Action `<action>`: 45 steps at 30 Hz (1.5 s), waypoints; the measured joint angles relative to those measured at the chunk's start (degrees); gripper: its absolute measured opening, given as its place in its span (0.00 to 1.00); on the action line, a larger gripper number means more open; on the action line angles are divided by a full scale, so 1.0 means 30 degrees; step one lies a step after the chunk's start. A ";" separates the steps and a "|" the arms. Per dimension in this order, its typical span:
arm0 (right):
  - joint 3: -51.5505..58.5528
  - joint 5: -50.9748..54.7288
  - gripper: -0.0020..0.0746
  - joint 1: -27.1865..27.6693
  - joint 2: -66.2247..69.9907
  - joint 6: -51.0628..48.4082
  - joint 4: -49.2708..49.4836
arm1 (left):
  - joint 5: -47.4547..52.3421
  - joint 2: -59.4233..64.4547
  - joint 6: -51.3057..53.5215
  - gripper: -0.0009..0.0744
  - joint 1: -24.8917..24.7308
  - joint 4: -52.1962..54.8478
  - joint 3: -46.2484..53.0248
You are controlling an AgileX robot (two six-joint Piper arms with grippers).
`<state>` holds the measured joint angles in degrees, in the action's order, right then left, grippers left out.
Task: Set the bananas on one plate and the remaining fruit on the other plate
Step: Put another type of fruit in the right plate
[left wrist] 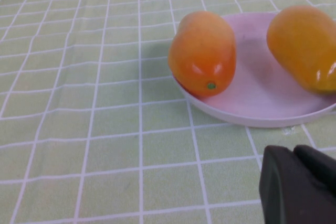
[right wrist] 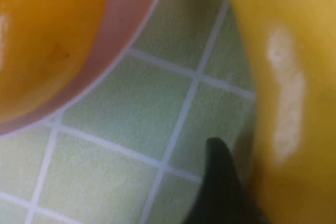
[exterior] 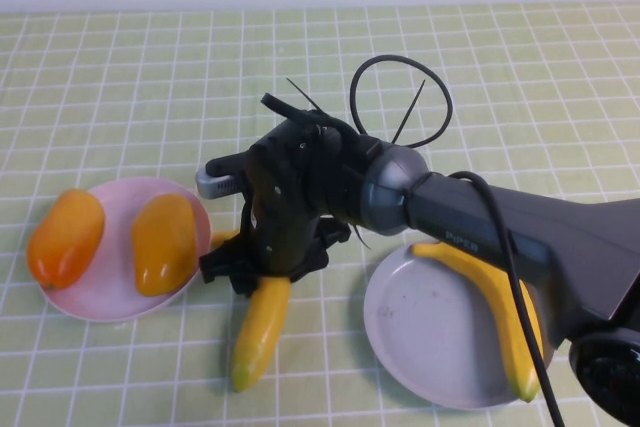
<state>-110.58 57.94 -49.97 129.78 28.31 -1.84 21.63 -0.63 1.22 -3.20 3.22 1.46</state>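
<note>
- Pink plate [exterior: 100,297] sits on the left of the checked green table [exterior: 500,77]; it carries both oval fruits: the reddish-orange fruit [exterior: 65,237] overhangs its left rim, the yellower fruit [exterior: 165,242] lies on its right half.
- Grey-blue plate [exterior: 420,337] sits on the right; one banana [exterior: 495,307] lies curved along its right side.
- Second banana [exterior: 262,322] lies on the cloth between the two plates, middle hidden under the right hand.
- Right hand [exterior: 262,269] is low over that banana, just beside the pink plate's rim; its fingers stand apart either side of the banana, and a firm clamp cannot be confirmed.
- Left hand [left wrist: 299,184] appears only in its wrist view, near the pink plate, fingers together, holding nothing.
</note>
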 joint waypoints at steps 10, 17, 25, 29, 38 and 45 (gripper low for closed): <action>-0.0807 0.0212 0.45 0.0295 -0.0019 0.0807 -0.1331 | 0.0000 0.0000 0.0000 0.01 0.0000 0.0000 0.0000; -0.0908 0.2397 0.45 0.1267 -0.1950 0.0976 -0.3368 | 0.0000 0.0000 0.0000 0.01 0.0000 0.0000 0.0000; 0.5313 0.2709 0.45 0.1296 -0.7770 0.0635 -0.4622 | 0.0000 0.0000 0.0000 0.01 0.0000 0.0000 0.0000; 0.9648 0.1398 0.45 0.1420 -1.0563 0.0524 -0.4671 | 0.0000 0.0000 0.0000 0.01 0.0000 0.0000 0.0000; 1.3103 0.0322 0.45 0.3093 -1.1083 -0.0066 -0.4671 | 0.0000 0.0000 0.0000 0.01 0.0000 0.0000 0.0000; 1.3136 -0.0284 0.45 0.3367 -1.0583 -0.1531 -0.4098 | 0.0000 0.0000 0.0000 0.01 0.0000 0.0000 0.0000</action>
<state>-71.17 57.08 -39.87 98.03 23.72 -14.14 21.63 -0.63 1.22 -3.20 3.22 1.46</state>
